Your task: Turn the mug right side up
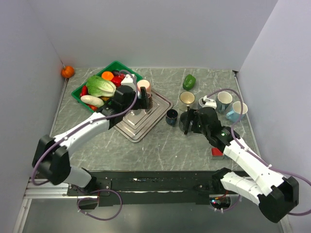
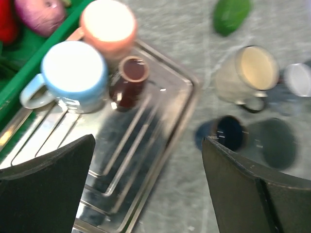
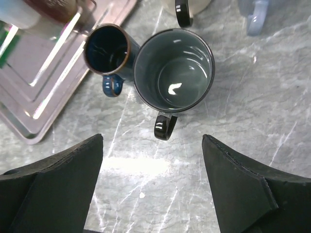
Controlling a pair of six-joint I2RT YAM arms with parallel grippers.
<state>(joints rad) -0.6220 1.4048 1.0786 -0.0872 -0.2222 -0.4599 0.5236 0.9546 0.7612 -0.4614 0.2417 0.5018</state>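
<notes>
right claw (image 3: pixel 152 155) is wide open, nothing between the fingers, hanging straight over the grey mug (image 3: pixel 174 68). grey mug stands mouth up on the worktop (image 3: pixel 252 111), in the right half about mid-depth, handle turned toward the right arm. small dark blue mug (image 3: pixel 108 51) is also mouth up, right against its left side; can't tell if they actually touch. both sit just off the right edge of the metal tray (image 1: pixel 141 124).

left claw (image 2: pixel 148 160) is wide open too, holding nothing, hovering above the tray. at the tray's far end are a light blue mug (image 2: pixel 73 73), a pink mug (image 2: pixel 108 24) and a small brown cup (image 2: pixel 130 80); the view is too blurred to call which way up they are.

cream mug (image 1: pixel 187 99) is mouth up just beyond the grey one, and a green pepper (image 1: pixel 189 81) lies further toward the far edge. green basket (image 1: pixel 76 93) of vegetables sits toward the far left corner, touching the tray.
</notes>
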